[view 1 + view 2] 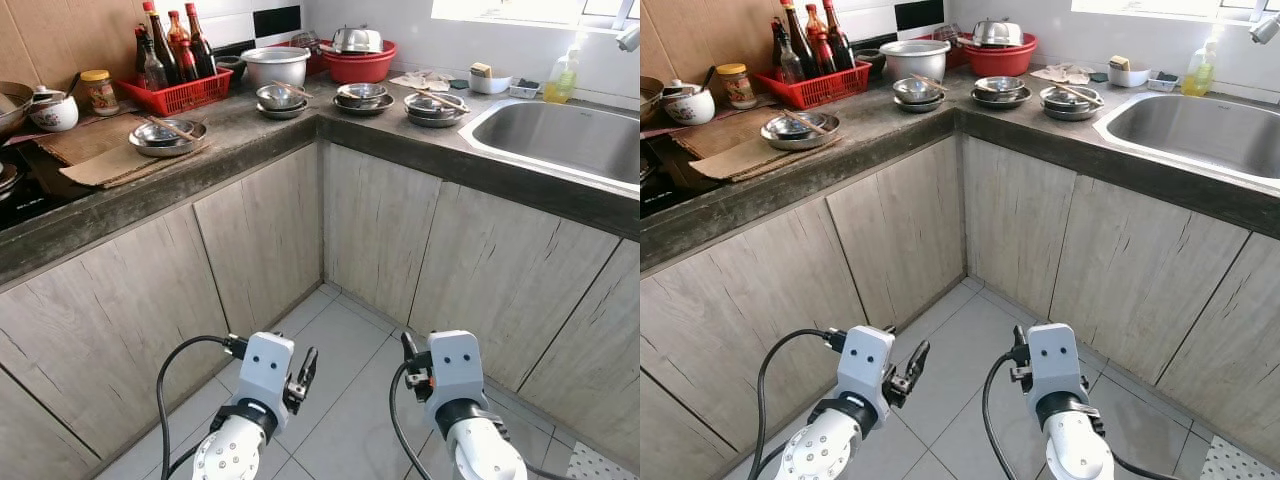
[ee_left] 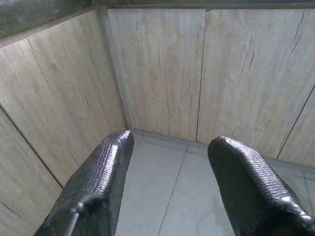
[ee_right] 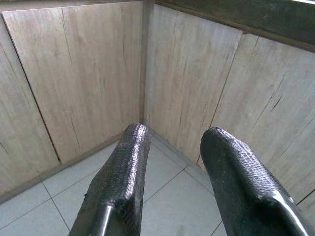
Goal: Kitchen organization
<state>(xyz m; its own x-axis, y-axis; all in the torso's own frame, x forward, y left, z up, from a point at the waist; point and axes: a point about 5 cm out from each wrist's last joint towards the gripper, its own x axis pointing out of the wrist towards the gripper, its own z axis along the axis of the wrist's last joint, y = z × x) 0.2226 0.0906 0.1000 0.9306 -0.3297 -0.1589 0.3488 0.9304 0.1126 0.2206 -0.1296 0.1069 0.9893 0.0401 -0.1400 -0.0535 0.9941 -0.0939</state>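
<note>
On the dark L-shaped countertop (image 1: 250,135) stand several steel dishes: one bowl with chopsticks (image 1: 167,136) on a brown board, and further bowls (image 1: 282,99) (image 1: 362,96) (image 1: 435,105) near the corner. A steel sink (image 1: 565,135) lies at the right. Both arms hang over the tiled floor, about level with the counter top. My left gripper (image 2: 170,162) is open with nothing between its fingers, facing the cabinet corner. My right gripper (image 3: 172,147) is open and holds nothing as well.
A red basket of sauce bottles (image 1: 180,90), a steel pot (image 1: 275,65), a red basin with a lidded pot (image 1: 358,60), a jar (image 1: 100,92) and a white cup (image 1: 52,112) line the back. Soap bottle (image 1: 561,78) by the sink. Wooden cabinet doors (image 1: 375,225) close off the corner.
</note>
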